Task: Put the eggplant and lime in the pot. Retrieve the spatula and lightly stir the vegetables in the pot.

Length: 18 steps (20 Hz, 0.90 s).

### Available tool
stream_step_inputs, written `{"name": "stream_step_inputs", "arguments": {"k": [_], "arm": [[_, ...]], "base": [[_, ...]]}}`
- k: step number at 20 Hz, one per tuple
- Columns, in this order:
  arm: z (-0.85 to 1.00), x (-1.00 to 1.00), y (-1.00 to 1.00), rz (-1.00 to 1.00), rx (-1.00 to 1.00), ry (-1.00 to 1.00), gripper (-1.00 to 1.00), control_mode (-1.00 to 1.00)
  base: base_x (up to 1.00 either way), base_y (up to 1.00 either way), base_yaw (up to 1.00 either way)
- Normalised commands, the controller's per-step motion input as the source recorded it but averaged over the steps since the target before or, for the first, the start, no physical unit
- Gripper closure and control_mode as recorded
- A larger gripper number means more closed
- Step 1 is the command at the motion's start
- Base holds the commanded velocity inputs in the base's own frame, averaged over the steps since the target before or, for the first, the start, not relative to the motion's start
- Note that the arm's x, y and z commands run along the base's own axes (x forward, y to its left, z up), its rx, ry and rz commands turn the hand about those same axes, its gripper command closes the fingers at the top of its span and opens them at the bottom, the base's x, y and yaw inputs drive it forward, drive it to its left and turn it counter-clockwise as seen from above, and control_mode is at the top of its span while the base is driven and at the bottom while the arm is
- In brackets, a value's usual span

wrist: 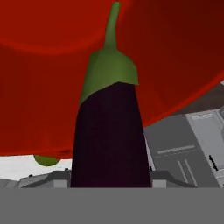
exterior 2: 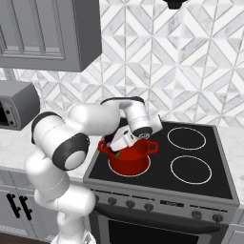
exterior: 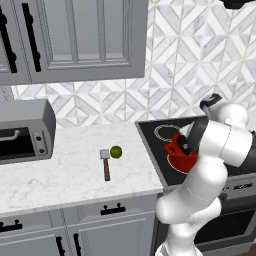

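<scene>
**Q:** While the arm bends over the range, what does the pot (exterior 2: 138, 166) contain?

**A:** Red pot, front-left burner of the black cooktop (exterior 2: 159, 177). The gripper (exterior 2: 120, 142) hangs over its rim at about 10 o'clock in the right base view, and a speck of green shows just inside that rim. In the hand view the eggplant (wrist: 109, 131) – dark purple body, green cap and stem toward 12 o'clock – stands between the fingertips against the pot's red wall. The tips flank it closely on both sides; whether they clamp it cannot be told.

**Q:** And the other items?

**A:** On the white marble counter (exterior: 60, 175), well apart from the pot. The lime (exterior: 116, 151) sits just beside the grey head of the spatula (exterior: 106, 167), at about 2 o'clock from it; the brown handle runs toward 6 o'clock.

**Q:** Any lettering?

**A:** Marks on the range's front panel (exterior 2: 171, 203) are too small to read.

**Q:** Surroundings?

**A:** Grey toaster oven (exterior: 25, 132) at 9 o'clock on the counter, grey wall cabinets (exterior: 75, 35) above, a diamond-patterned marble backsplash (exterior 2: 181, 71) – grey drawers below.
</scene>
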Motion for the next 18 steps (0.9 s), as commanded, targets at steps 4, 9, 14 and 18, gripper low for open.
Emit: {"name": "stream_step_inputs", "arguments": {"k": [4, 9, 14, 18], "arm": [[0.00, 0.00, 0.00, 0.00, 0.00, -0.08, -1.00, -1.00], [0.13, 0.01, 0.00, -0.02, 0.00, -0.05, -1.00, -1.00], [0.81, 0.00, 0.03, -0.08, 0.00, -0.01, -1.00, -1.00], [0.62, -0.37, 0.36, -0.02, -0.08, -0.07, -1.00, -1.00]], "base": [[0.00, 0.00, 0.00], [0.00, 0.00, 0.00], [0.00, 0.00, 0.00], [0.00, 0.00, 0.00]]}}
